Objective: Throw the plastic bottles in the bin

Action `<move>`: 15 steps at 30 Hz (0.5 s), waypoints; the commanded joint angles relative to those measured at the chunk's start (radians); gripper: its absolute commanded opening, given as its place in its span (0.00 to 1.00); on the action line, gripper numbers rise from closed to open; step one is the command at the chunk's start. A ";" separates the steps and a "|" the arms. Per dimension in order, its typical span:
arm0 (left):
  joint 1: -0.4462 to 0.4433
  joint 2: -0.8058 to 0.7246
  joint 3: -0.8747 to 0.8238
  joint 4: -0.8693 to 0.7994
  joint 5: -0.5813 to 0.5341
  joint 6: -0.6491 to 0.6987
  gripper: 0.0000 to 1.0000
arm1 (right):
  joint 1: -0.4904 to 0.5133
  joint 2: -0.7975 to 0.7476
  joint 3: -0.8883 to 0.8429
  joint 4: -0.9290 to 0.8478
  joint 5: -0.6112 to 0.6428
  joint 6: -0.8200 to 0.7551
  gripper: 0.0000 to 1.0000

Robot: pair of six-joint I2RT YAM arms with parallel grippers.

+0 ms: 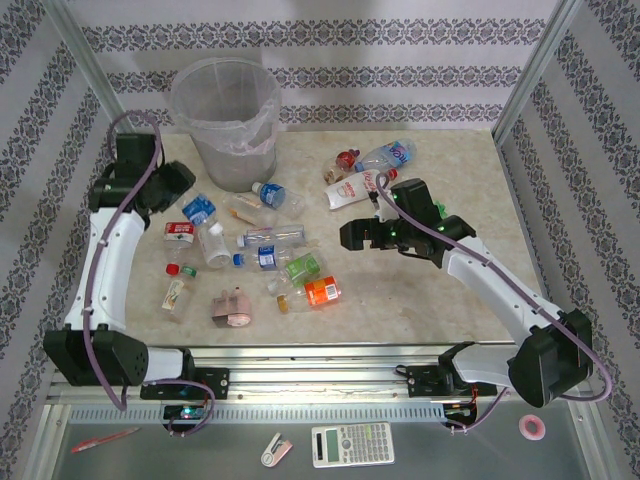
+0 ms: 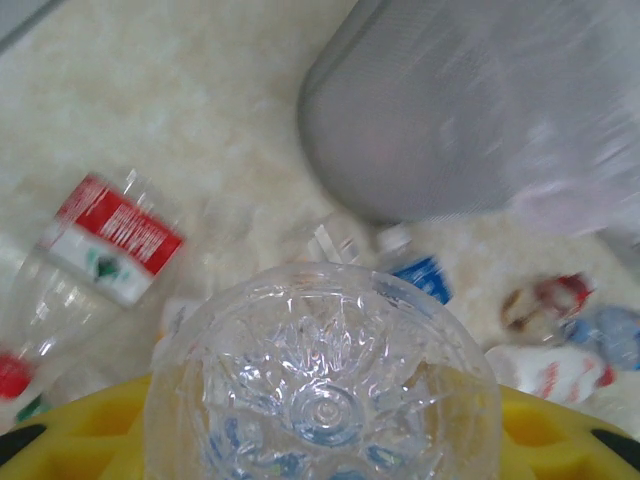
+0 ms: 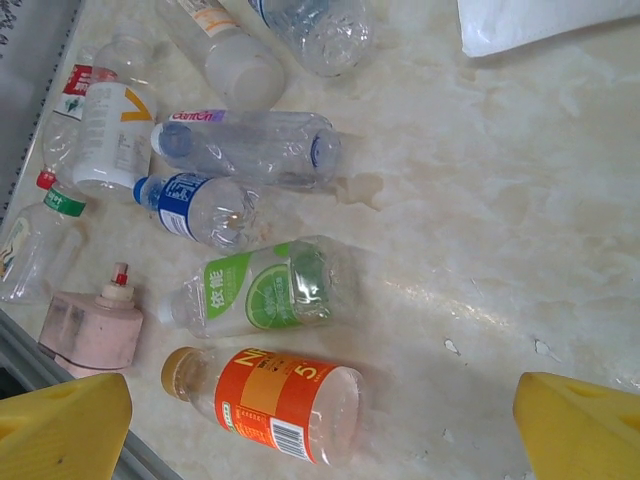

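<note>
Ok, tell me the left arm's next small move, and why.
Probably raise the left gripper and carry it up over the bin. It is shut on a clear bottle, whose base faces the wrist camera, but it sits beside the bin's wall, not above the opening.

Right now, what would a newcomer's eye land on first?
The litter of crushed plastic bottles across the middle of the table, just left of the open right tool. Then the tall grey bin at the far left, with the left tool close by, gripping a clear bottle.
</note>
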 commanded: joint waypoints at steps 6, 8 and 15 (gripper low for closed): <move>0.014 0.501 0.992 -0.026 0.077 0.017 0.42 | -0.011 0.028 0.062 -0.012 -0.019 -0.002 0.98; 0.019 0.690 1.282 -0.048 0.109 -0.001 0.56 | -0.008 0.034 0.059 -0.006 -0.024 0.008 0.98; 0.065 0.853 1.334 0.034 0.241 -0.088 1.00 | -0.002 0.032 0.064 -0.026 -0.020 -0.001 0.98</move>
